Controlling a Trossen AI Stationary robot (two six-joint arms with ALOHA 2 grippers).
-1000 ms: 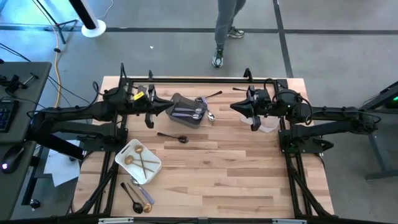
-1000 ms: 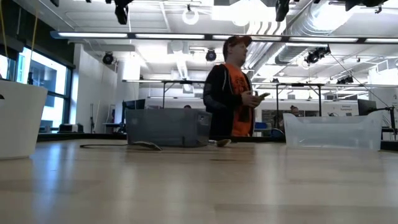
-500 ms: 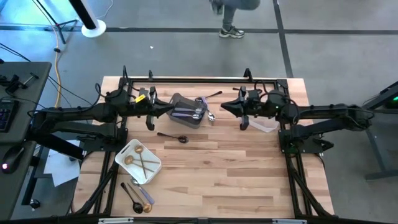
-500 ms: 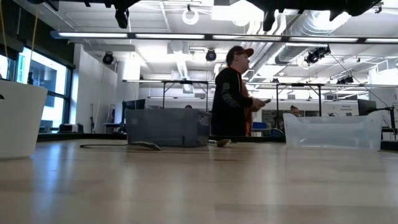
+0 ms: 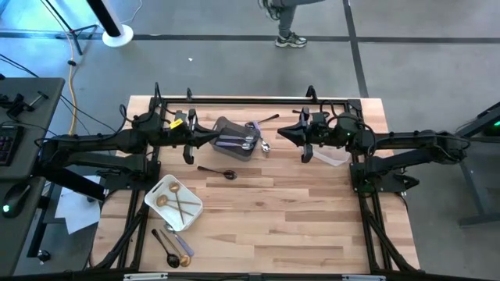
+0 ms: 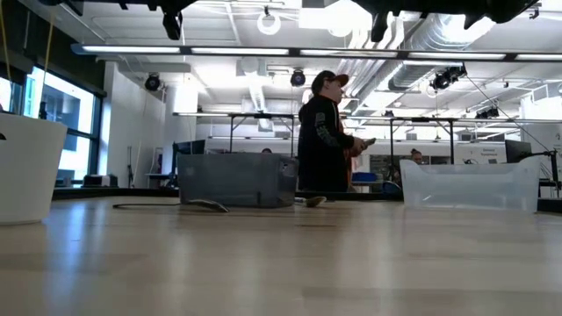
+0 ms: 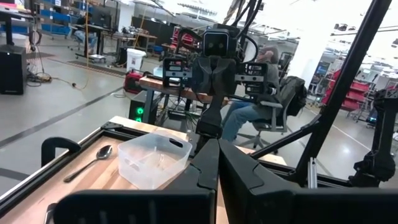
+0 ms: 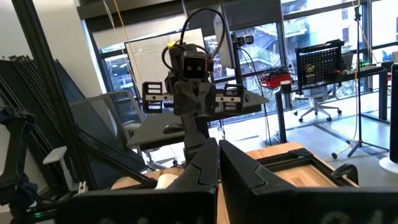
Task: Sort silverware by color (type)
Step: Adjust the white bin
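Nearest us on the wooden surface (image 5: 273, 211), at its front left corner, we see a few loose pieces of silverware (image 5: 172, 246), dark and gold ones lying close together. Just behind them sits the white tray (image 5: 158, 187), tilted at an angle, with gold pieces (image 5: 180, 203) lying inside it. Farther in, a single black spoon (image 5: 217, 172) lies alone on the bare wood, between the tray and the grey bin (image 5: 234, 139).

The grey bin stands toward the back, left of centre, and holds several pieces with lilac handles (image 5: 232, 142). A shiny silver piece (image 5: 266, 145) rests just beside its right side, and a dark utensil (image 5: 266, 120) lies behind it near the rear edge. The clear tub (image 5: 336, 156) stands at the back right, partly under the right arm.

We find both arms raised above the back of the surface, facing each other. The left gripper (image 5: 211, 135) hovers at the bin's left edge with its fingers pressed together, empty. The right gripper (image 5: 283, 133) hangs between the bin and the tub, likewise closed and carrying nothing.

Beyond the surface, a person (image 6: 325, 132) stands on the floor.
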